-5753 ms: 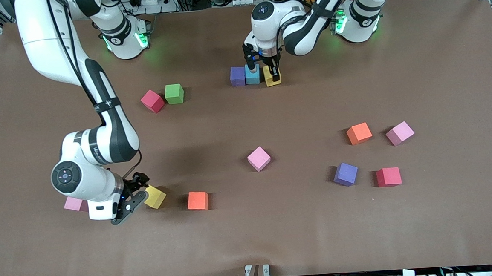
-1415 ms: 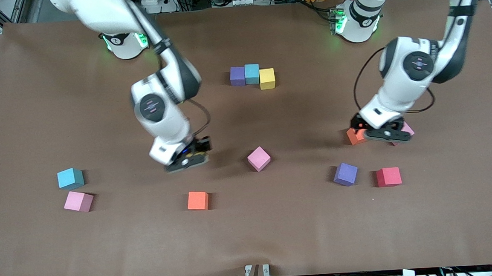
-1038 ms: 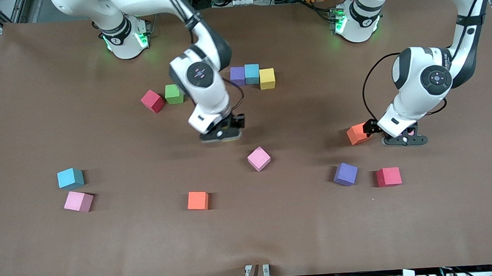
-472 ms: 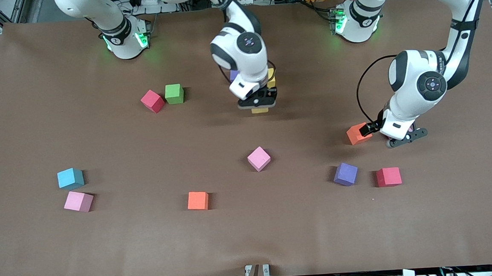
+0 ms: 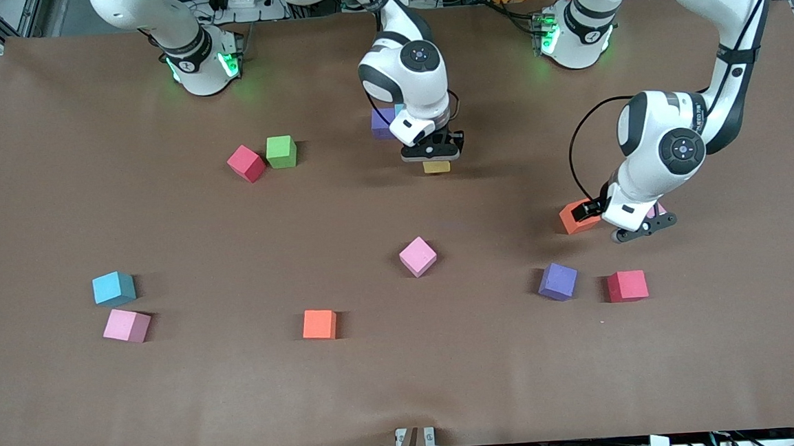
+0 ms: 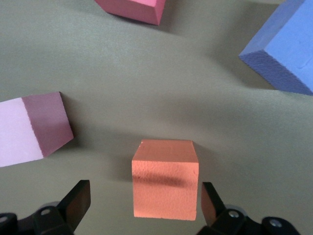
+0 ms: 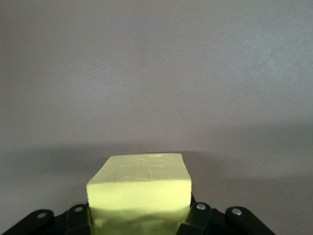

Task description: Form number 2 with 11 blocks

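My right gripper (image 5: 432, 154) is shut on a yellow block (image 5: 437, 167) (image 7: 139, 188), low over the table beside a short row of blocks. Of that row I see a purple block (image 5: 381, 122) and a sliver of a blue one (image 5: 398, 109); the arm hides the rest. My left gripper (image 5: 635, 228) (image 6: 145, 196) hangs open over an orange block (image 5: 578, 217) (image 6: 165, 185), which lies between the spread fingers without touching them. A pink block (image 5: 655, 210) (image 6: 29, 134) lies close beside it.
Loose blocks lie about the table: purple (image 5: 558, 281), red (image 5: 627, 285), pink (image 5: 418, 256), orange (image 5: 319, 324), blue (image 5: 113, 288), pink (image 5: 127, 326), red (image 5: 246, 163) and a green cube (image 5: 281, 151).
My right arm has carried the yellow block from mid-table up to the row near the bases. My left gripper has moved a long way and settled over the orange block, still open.
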